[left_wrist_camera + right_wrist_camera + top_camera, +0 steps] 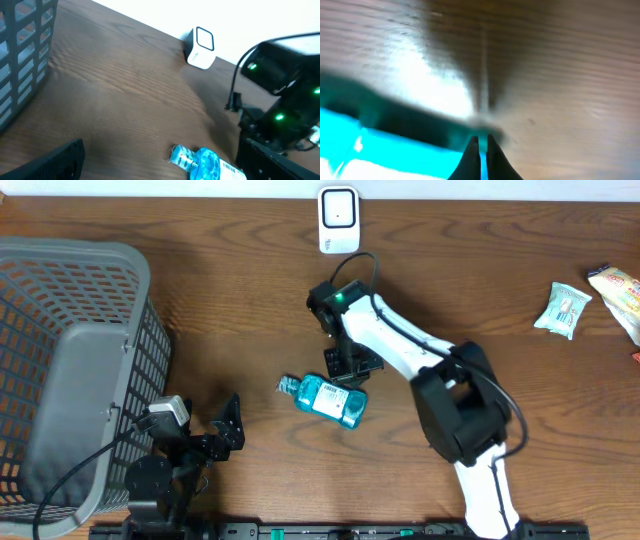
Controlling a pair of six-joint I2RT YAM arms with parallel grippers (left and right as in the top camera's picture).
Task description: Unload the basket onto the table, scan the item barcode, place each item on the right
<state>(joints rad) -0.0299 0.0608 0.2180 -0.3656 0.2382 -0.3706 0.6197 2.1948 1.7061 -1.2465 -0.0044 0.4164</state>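
The item, a teal-blue bottle with a white label, lies on its side on the wooden table, cap to the left. My right gripper is shut, fingertips down at the bottle's far edge. In the right wrist view the right gripper shows only a thin sliver between its fingers, with the bottle a blur below left. My left gripper is open and holds nothing, to the left of the bottle. From the left wrist the bottle lies ahead. The white scanner stands at the table's far edge.
A grey mesh basket fills the left side. Two snack packets lie at the far right. The right arm stretches over the table's middle, right of the bottle.
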